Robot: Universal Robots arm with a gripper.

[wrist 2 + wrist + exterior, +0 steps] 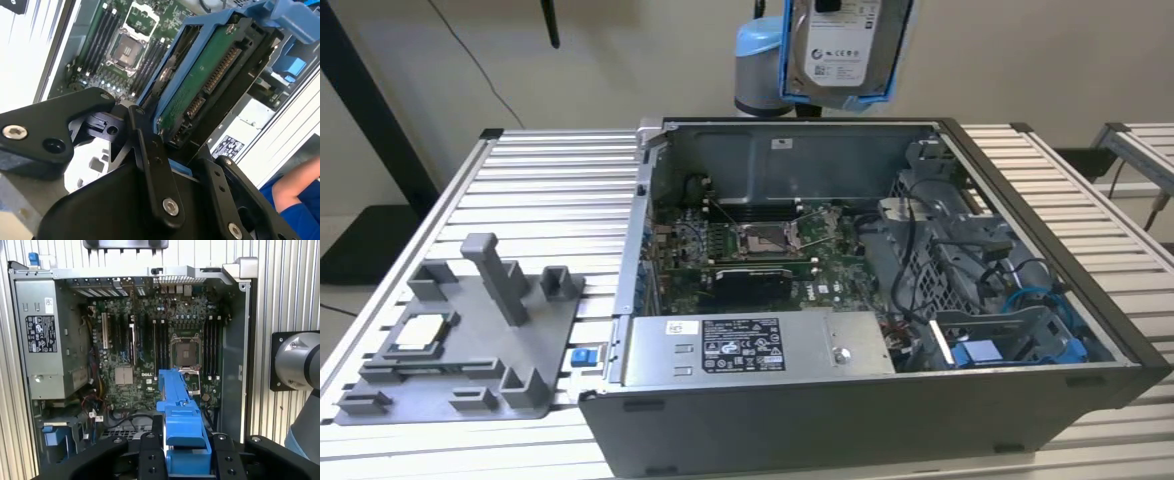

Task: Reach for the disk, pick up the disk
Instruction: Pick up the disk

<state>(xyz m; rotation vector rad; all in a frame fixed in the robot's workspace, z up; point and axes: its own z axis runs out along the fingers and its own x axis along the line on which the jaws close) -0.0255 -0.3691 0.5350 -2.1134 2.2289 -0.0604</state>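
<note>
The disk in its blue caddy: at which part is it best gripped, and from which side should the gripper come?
Grip it by one short end, across the thin thickness, as now: the gripper is shut on the disk, fingers pressing its flat faces. The broad faces give the pads flat contact. Coming end-on keeps the connector edge free. The disk hangs above the open computer case.

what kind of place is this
Likely a robotics lab bench for computer assembly: an open computer case lies on a slatted aluminium table beside a grey fixture, while the gripper holds the disk above it.
</note>
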